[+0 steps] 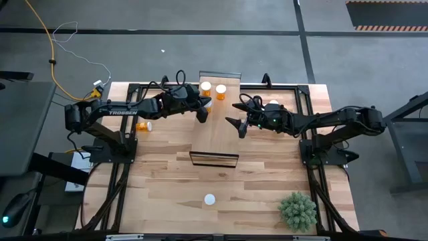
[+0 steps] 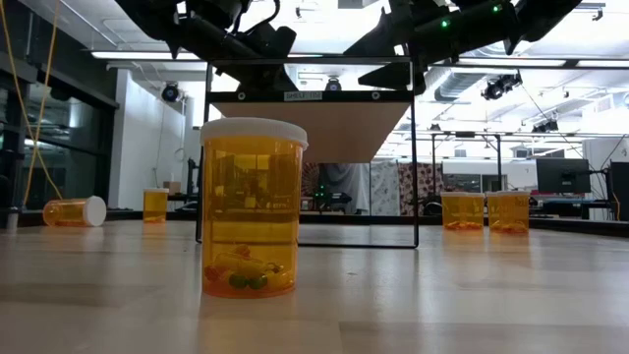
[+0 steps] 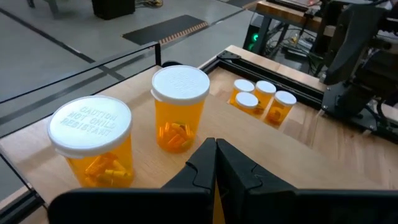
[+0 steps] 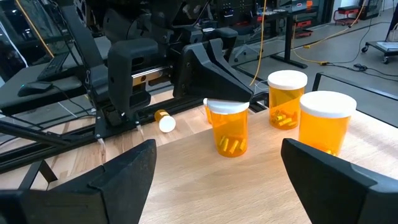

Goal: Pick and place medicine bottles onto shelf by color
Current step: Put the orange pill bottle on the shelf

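The shelf [image 1: 217, 134] runs down the middle of the table. Two orange bottles [image 1: 206, 86] with white caps stand side by side at its far end, both apparently filled with orange pills, which would explain why they share that end.

The left gripper [image 1: 200, 115] hangs over the board just short of them. Its fingers [image 3: 205, 165] are clenched together with nothing plainly between them. A third bottle [image 4: 228, 127] stands upright on the board right at that gripper (the right wrist view shows it best), so I judge it set down, not carried.

The right gripper [image 1: 241, 127] hovers at the shelf's right edge with its fingers spread wide and empty, facing the row, probably waiting its turn.

More bottles are on the tabletop, still to be sorted:
- One bottle [image 1: 144, 125] lies on its side to the left, beside the left arm.
- A cluster of four [image 3: 258, 99] stands to the right of the shelf, near the right arm.
- One large bottle in the foreground [image 2: 253, 206] of the low view holds green and orange pills.

A small green plant [image 1: 297, 209] sits at the near right corner, well clear of the work. The main obstacle is crowding, since both arms meet over the narrow board and the standing bottles could be knocked over.
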{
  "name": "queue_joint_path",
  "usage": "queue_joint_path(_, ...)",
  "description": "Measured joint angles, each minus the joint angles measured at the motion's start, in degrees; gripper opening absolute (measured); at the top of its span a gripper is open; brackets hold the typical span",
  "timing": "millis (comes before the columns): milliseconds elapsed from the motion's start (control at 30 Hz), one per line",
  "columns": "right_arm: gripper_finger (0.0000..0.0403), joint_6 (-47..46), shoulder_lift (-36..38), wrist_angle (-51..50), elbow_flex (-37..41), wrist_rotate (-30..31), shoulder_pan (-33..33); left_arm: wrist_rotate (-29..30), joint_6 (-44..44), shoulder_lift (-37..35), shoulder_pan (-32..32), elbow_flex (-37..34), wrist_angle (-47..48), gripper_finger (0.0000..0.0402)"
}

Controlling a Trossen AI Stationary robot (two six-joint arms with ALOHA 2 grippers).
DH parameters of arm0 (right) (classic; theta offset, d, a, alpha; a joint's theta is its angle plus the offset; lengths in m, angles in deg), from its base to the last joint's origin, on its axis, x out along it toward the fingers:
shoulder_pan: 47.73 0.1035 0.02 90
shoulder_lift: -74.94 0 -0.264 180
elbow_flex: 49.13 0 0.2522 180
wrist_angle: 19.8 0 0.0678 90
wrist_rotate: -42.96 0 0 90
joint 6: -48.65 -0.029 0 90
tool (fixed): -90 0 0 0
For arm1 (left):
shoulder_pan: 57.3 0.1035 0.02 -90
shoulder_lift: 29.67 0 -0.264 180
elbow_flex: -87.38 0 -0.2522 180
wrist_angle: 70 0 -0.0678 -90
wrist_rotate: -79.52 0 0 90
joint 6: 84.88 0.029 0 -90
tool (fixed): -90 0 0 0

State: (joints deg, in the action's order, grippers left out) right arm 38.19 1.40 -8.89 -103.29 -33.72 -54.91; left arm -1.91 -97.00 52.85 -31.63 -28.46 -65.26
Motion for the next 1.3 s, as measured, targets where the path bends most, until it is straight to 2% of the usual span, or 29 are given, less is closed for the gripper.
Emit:
queue_joint_path(433,0.0337,0.0,0.0,0.0,0.0,0.0,0.0,0.1,0.4,0.0,0.0,0.0,1.5,0.0)
queue_joint_path(1033,0.0337,0.2,0.0,0.0,0.0,0.0,0.0,2.6,0.3,0.0,-0.7,-0.4,-3.9,0.0)
queue_joint_path(1300,0.0337,0.2,0.0,0.0,0.0,0.0,0.0,3.0,0.3,-1.3,-0.7,-0.4,-3.5,0.0)
